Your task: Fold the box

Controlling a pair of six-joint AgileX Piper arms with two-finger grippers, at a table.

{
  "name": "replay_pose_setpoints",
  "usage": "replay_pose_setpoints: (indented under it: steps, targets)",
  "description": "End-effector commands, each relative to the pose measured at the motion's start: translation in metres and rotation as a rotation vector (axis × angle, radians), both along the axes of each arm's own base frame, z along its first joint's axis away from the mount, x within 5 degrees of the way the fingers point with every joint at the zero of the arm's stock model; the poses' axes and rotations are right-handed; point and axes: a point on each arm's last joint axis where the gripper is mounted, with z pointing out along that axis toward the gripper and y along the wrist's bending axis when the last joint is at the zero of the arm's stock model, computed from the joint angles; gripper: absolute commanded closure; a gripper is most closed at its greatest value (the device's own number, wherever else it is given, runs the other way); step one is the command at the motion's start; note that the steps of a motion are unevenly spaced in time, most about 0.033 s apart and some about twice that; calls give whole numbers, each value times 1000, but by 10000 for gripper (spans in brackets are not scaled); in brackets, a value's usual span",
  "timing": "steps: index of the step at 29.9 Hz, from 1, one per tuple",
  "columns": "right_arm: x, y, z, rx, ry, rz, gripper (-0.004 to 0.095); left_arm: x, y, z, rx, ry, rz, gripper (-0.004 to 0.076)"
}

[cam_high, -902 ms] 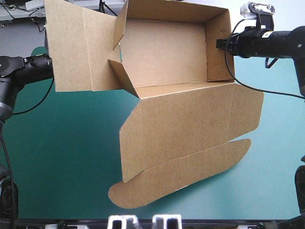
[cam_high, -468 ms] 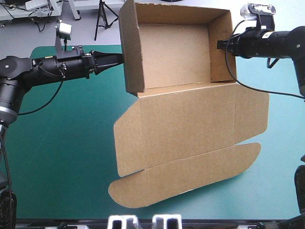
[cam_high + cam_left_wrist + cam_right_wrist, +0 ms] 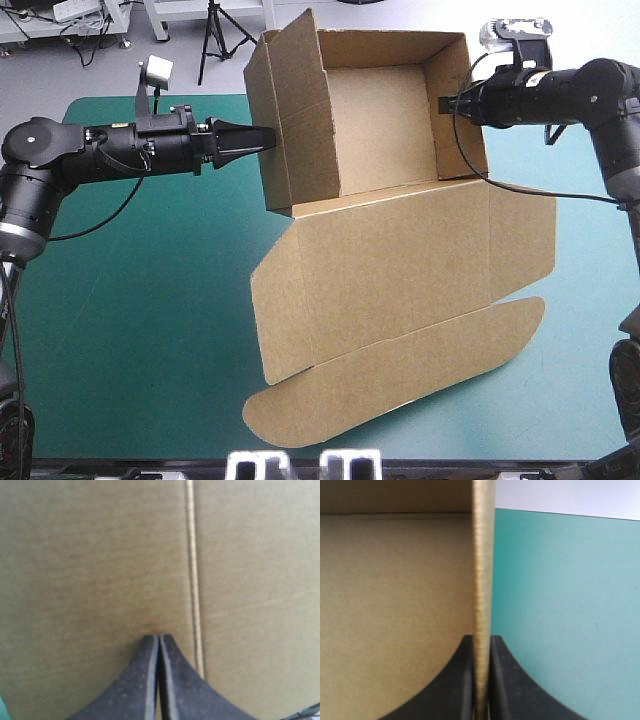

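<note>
Right wrist view: right pincer (image 3: 481, 645) clamped on box (image 3: 395, 605) wall.

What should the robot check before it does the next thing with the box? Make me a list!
1. Right gripper clamped on the box's right wall: ok.
2. Left gripper shut, touching the left wall from outside: ok.
3. Left wall's flap tucked fully inside: cannot tell.
4. Lid open, away from both grippers: ok.
5. Box base resting on the table: cannot tell.
</note>
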Motion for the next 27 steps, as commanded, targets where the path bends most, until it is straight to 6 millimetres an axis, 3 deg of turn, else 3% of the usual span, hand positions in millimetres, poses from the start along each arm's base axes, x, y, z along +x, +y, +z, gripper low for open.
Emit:
replay_pose_setpoints:
  steps: [1, 5, 10, 13, 19, 27]
  targets:
    - [-13, 10, 28, 73, -109, -12, 923, -17, -3, 19, -24, -58, -44, 731]
    - [-12, 12, 28, 69, -118, -19, 923, -15, -2, 14, 26, -54, -38, 667]
    - [-12, 12, 28, 69, -117, -21, 923, -13, -2, 11, 39, -43, -35, 428]
    - [-12, 12, 28, 66, -118, -22, 923, -13, -2, 11, 36, -31, -33, 339]
    - [-11, 9, 26, 46, -115, -48, 923, -14, -1, 7, 82, -26, -47, 335]
    - [-14, 26, 23, -57, -125, -49, 909, -9, 2, -1, 146, 52, 32, 335]
